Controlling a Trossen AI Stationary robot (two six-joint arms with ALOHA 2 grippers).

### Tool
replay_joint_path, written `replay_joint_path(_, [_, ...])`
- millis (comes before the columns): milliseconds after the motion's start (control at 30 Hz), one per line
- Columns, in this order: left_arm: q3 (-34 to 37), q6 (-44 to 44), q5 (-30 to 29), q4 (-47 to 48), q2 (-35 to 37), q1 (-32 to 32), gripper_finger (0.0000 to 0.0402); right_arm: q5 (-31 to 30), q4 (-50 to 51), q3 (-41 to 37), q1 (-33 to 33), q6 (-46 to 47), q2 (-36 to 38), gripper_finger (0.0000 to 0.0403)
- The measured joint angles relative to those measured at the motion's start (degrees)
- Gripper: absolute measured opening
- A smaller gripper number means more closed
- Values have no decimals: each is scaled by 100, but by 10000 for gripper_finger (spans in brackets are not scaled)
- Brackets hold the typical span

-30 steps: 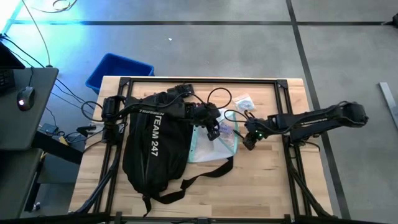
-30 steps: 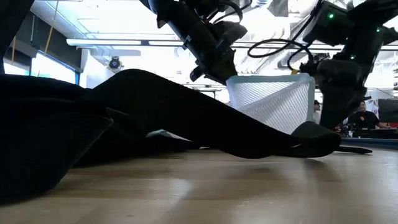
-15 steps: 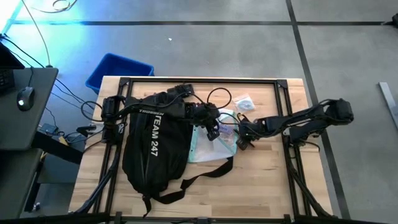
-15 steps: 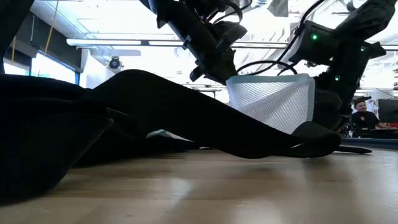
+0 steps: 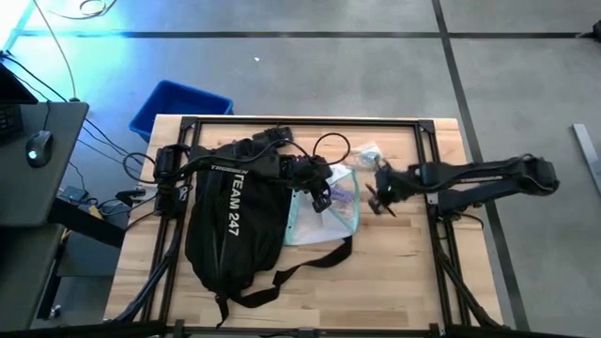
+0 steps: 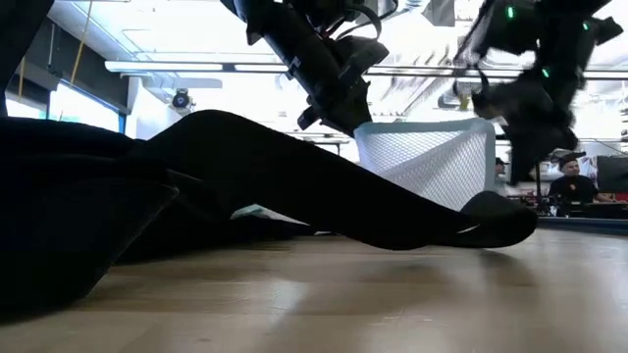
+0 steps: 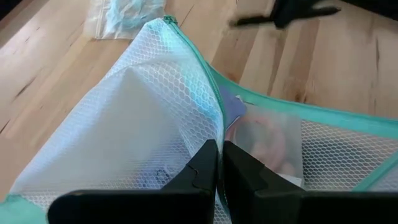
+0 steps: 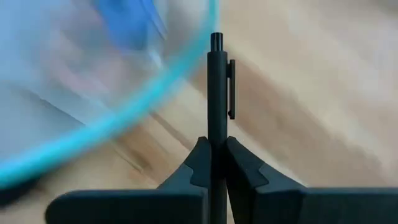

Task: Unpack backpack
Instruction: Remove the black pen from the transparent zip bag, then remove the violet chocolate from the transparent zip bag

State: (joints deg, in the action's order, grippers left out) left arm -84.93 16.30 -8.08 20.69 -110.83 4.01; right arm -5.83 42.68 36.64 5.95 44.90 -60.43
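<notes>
The large black fabric backpack point(image 5: 230, 225) with white "TEAM 247" lettering lies at the counter's point(image 5: 394, 272) nine o'clock side. At its three o'clock edge, the left end effector point(image 7: 219, 163) is clamped on the teal-trimmed white mesh pouch point(image 7: 149, 118). Just past the pouch toward three o'clock, the right end effector point(image 8: 217, 152) is clamped on a slim black pen point(image 8: 217, 87) above the wood.

- Right gripper point(image 5: 381, 191), clamped on a black pen point(image 8: 217, 87), hangs over bare table point(image 5: 404, 253).
- Just beside it, the mesh pouch point(image 5: 331, 211) blocks.
- Beyond the pouch: left gripper point(image 5: 322, 199), backpack point(image 5: 225, 225).
</notes>
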Motion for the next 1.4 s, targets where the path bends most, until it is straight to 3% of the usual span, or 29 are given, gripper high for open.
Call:
replay_joint_path(167, [0,2,2,12,0,0,0,48,-1061,2,1049,-602,45,2])
replay_joint_path(400, [0,2,176,40,0,-33,0,382,-2715,5,2133,-903,-1092,1])
replay_joint_path(667, [0,11,217,55,0,-142,0,747,-4387,34,2641,-439,-2553,5])
replay_joint_path(867, [0,17,291,59,0,-221,0,530,-4588,587,2798,-481,-3513,18])
replay_joint_path(1100, [0,211,306,198,0,-286,0,310,-4351,1450,3048,-1082,-3918,110])
replay_joint_path(1400, [0,-74,354,379,0,-302,0,598,-2844,2454,3152,-2364,-3515,234])
